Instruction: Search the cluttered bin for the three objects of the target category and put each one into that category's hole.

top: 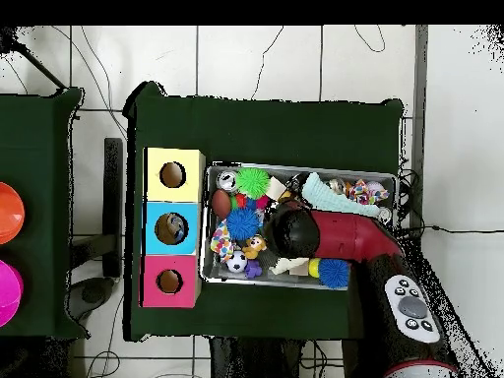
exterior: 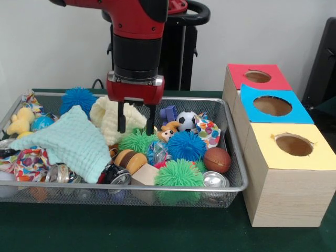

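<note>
**End effector poised over the middle of the bin, hole off to one side**

The end effector [exterior: 136,122] hangs above the centre of the bin [exterior: 233,157], its two dark fingers [exterior: 121,119] spread apart with nothing between them. The tips stand just over a cream knitted cloth [exterior: 107,118] and a green spiky ball [exterior: 137,140], not visibly touching either.

The bin is crowded: a pale green cloth [exterior: 73,143], blue spiky balls [exterior: 186,145], a small soccer ball [exterior: 186,121], a brown ball [exterior: 217,159] and cans [exterior: 215,180] among the rest. Which category is wanted cannot be told, so no target can be picked out.

The hole [exterior: 257,76] in the red-topped box [exterior: 257,79] is the farthest of three boxes on the surface [exterior: 157,231], beyond the bin's short end. In the front view it lies to the right of the end effector and toward the robot's side; overhead [top: 169,282] it is left of the arm [top: 335,239]. Any carry would likely run along the bin's long axis and past its rim.
</note>
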